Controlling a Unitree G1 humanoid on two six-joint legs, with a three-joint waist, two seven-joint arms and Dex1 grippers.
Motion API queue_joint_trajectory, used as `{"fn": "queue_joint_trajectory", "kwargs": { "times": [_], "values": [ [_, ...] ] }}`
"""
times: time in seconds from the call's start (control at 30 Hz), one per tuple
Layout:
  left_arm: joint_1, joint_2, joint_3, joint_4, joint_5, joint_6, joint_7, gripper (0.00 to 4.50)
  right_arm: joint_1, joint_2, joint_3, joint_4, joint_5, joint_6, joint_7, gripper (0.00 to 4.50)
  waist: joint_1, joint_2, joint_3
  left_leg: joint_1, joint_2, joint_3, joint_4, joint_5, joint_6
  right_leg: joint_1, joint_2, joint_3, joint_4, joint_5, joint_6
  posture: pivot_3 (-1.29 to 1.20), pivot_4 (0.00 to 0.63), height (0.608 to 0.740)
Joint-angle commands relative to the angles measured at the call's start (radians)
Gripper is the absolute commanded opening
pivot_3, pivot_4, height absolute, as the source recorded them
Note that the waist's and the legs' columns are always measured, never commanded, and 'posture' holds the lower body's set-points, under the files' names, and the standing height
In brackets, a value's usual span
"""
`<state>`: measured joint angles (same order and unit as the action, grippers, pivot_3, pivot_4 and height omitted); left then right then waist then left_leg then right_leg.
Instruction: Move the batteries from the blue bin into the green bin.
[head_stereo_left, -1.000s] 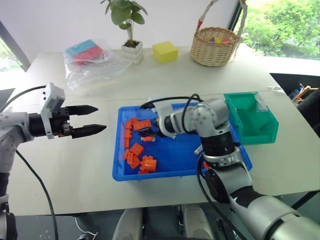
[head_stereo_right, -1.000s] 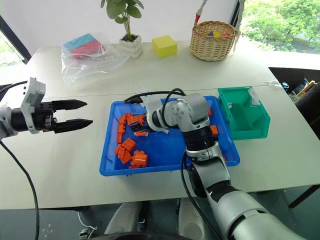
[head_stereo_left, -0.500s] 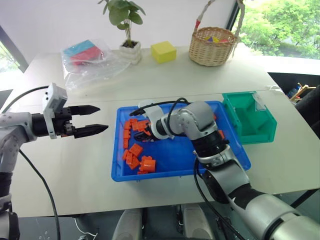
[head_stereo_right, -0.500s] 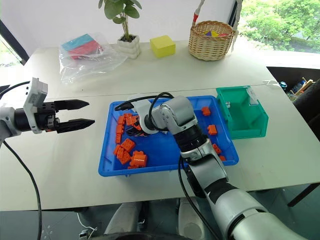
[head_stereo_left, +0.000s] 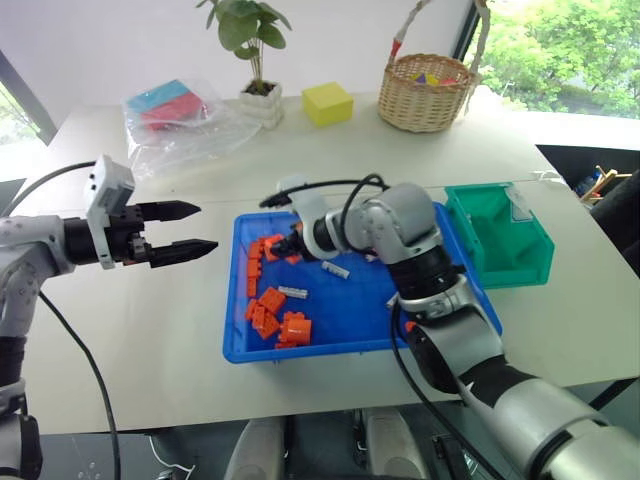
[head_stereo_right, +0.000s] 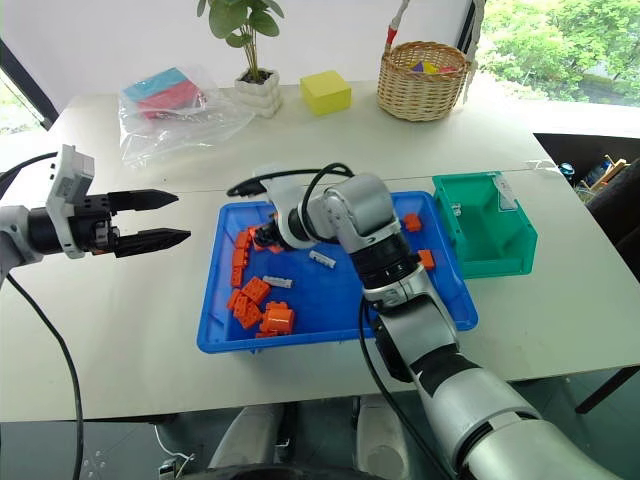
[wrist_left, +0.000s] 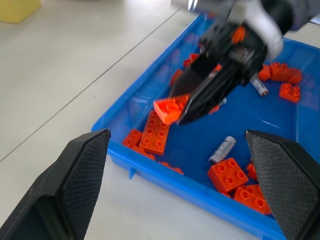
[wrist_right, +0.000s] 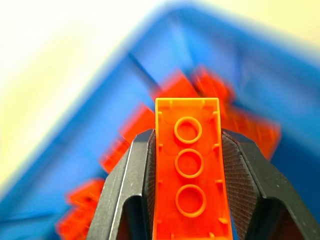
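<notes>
The blue bin (head_stereo_left: 240, 300) sits flat on the bench, a wide shallow tray; at least three batteries lie in it (slim silver cylinders, all on their sides), one (head_stereo_left: 293, 292) near its middle, another (head_stereo_left: 336, 270) just beyond; the green bin (head_stereo_left: 500, 240) stands upright beside the tray's right end.
</notes>
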<state>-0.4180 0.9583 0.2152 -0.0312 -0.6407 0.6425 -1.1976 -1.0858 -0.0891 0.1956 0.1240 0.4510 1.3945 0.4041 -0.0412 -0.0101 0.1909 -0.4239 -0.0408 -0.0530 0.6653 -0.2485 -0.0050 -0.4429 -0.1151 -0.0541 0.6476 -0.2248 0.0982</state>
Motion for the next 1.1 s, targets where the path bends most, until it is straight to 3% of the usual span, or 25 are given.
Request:
{"fn": "queue_joint_trajectory", "kwargs": {
  "times": [0.03,0.1,0.2,0.37,0.63,0.77,0.83,0.87,1.1],
  "values": [
    [-0.019,0.006,0.007,-0.013,-0.003,-0.003,-0.003,4.50,0.051,-0.217,0.076,-0.326,0.139,-0.069,0.284,1.59,0.006,-0.001,0.000,0.000,0.000,0.000,0.000,0.000,0.000,0.000,0.000,0.000,0.000,0.000,0.000,0.00,0.150,0.702],
    [-0.017,0.007,0.005,-0.019,-0.005,0.000,-0.006,4.50,0.134,-0.392,0.123,-0.460,0.166,-0.109,0.398,1.59,0.010,-0.002,-0.001,-0.001,0.000,-0.001,0.000,0.000,0.000,0.001,-0.001,-0.001,-0.002,-0.001,0.001,0.00,0.150,0.702],
    [-0.018,0.007,0.001,-0.021,-0.004,0.002,-0.007,4.50,0.265,-0.568,0.086,-0.560,0.200,-0.134,0.478,1.59,0.010,-0.002,0.000,0.000,-0.001,0.000,0.000,0.000,0.001,0.003,-0.001,-0.001,-0.003,-0.001,0.002,0.00,0.150,0.702],
    [-0.030,0.007,-0.015,-0.015,0.002,0.001,-0.018,4.50,0.433,-0.729,0.044,-0.653,0.217,-0.164,0.521,1.59,0.001,-0.002,0.001,0.000,0.000,0.001,0.000,0.000,0.001,0.002,-0.002,-0.001,-0.002,-0.001,0.001,0.00,0.150,0.702],
    [-0.095,-0.003,-0.053,0.031,0.028,-0.019,-0.038,4.50,0.487,-0.661,0.102,-0.639,0.174,-0.211,0.459,1.59,0.006,-0.003,0.001,0.001,0.001,0.001,0.000,0.000,0.001,0.002,-0.002,-0.001,-0.002,-0.001,0.001,0.00,0.150,0.702],
    [-0.106,-0.001,-0.059,0.040,0.035,-0.022,-0.049,4.50,0.484,-0.628,0.139,-0.615,0.162,-0.217,0.446,3.12,0.022,-0.003,0.001,0.001,0.001,0.001,0.000,0.000,0.001,0.002,-0.002,-0.001,-0.002,-0.001,0.001,0.00,0.150,0.702],
    [-0.106,0.003,-0.059,0.038,0.036,-0.021,-0.055,4.50,0.467,-0.630,0.169,-0.599,0.131,-0.251,0.454,4.23,0.026,-0.003,0.001,0.001,0.001,0.001,0.001,0.000,0.001,0.002,-0.002,-0.001,-0.002,-0.001,0.001,0.00,0.150,0.702],
    [-0.101,0.006,-0.056,0.033,0.034,-0.019,-0.057,4.50,0.449,-0.631,0.174,-0.586,0.126,-0.259,0.466,4.48,0.028,-0.003,0.001,0.001,0.001,0.001,0.001,0.000,0.001,0.002,-0.002,-0.001,-0.002,-0.001,0.001,0.00,0.150,0.702],
    [-0.062,0.013,-0.036,0.006,0.032,-0.022,-0.064,4.50,0.293,-0.562,0.225,-0.439,0.054,-0.374,0.523,4.48,0.026,-0.003,0.001,0.000,0.000,0.001,0.001,0.000,0.001,0.002,-0.002,-0.001,-0.002,-0.001,0.001,0.00,0.150,0.702]
  ]
}}
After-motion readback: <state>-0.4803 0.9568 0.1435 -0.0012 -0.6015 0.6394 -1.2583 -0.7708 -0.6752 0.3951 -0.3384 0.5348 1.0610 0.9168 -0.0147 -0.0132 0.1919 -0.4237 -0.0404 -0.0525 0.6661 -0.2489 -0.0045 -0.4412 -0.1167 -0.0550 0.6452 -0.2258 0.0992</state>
